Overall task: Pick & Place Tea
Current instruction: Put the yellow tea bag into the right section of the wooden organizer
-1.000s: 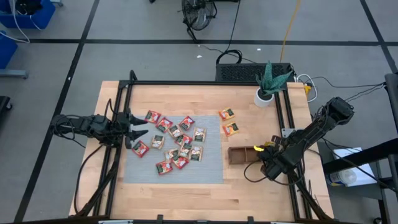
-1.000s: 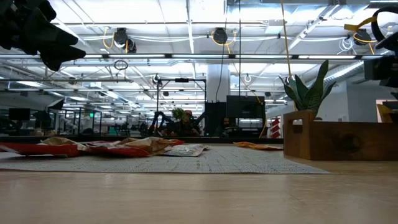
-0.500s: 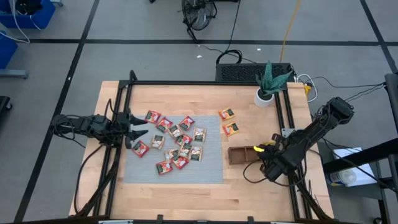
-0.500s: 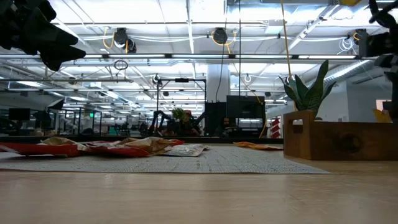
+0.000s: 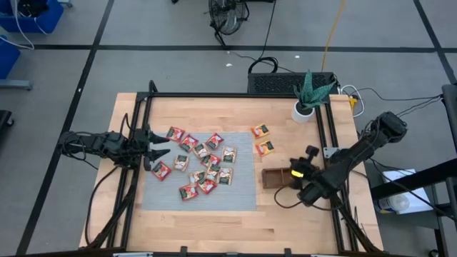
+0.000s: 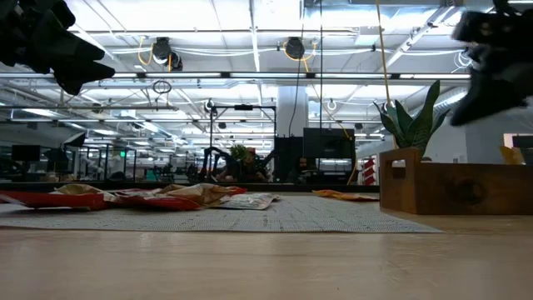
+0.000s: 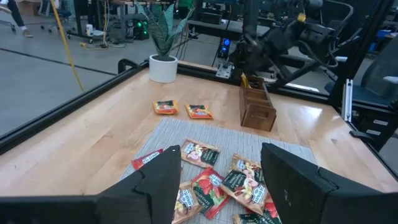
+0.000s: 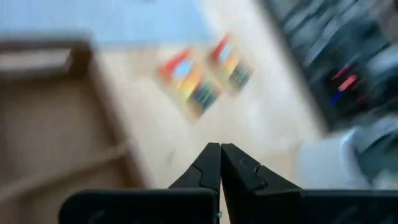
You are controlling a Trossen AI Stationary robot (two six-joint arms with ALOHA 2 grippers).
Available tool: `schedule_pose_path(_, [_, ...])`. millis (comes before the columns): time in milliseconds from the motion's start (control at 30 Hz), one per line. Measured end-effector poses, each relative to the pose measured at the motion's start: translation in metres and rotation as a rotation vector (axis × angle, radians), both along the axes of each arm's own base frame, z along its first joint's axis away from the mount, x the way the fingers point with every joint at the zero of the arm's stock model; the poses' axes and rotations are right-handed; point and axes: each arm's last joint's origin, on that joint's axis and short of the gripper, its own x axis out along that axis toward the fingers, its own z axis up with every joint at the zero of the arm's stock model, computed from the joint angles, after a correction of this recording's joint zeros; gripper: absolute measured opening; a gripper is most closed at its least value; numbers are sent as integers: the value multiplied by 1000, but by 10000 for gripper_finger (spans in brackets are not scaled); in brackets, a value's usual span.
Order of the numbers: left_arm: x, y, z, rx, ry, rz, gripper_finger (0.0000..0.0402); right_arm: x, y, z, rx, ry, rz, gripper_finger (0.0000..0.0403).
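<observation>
Grey mat [image 5: 243,196] taken as landmark, lying near the middle of the wooden table [image 5: 207,221]. Tea sachets [image 5: 203,165] scattered flat over most of the mat in a loose cluster, overlapping or touching in places; they are square, so no clear long axis, and their edges point every which way, most rotated diagonal to the mat's sides. One sachet [image 5: 162,170] lies at the mat's left edge, another [image 5: 176,133] just off its upper left corner. Two yellow-orange sachets [image 5: 263,140] lie on bare wood just beyond the mat's upper right corner, close together but apart, each slightly tilted; left wrist view shows them [image 7: 180,109] side by side, between the mat and a white pot with a plant [image 7: 163,59]. Brown wooden tray [image 5: 275,177] sits just right of the mat, its long axis running along the table's width. Left gripper [image 5: 158,148] hovers over the mat's left edge, fingers spread wide with nothing between them, pointing toward the cluster; the sachets show between its fingers [image 7: 155,183] in the left wrist view. Right gripper [image 8: 219,163] is above the tray's right end, jaws pressed together and holding nothing; its own view is blurred, with the yellow-orange pair beyond the fingertips
</observation>
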Motion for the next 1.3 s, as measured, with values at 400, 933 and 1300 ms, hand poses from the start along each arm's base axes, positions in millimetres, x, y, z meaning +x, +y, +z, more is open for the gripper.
schedule_pose_path(400, [0, 0, 0, 0, 0, 0, 223, 88, -83, 12, 96, -15, 126, 0])
schedule_pose_path(933, [0, 0, 0, 0, -1, 0, 223, 182, -206, 28, 269, 322, -65, 188])
schedule_pose_path(1300, [0, 0, 0, 0, 0, 0, 223, 205, -247, -12, 634, 301, -54, 236])
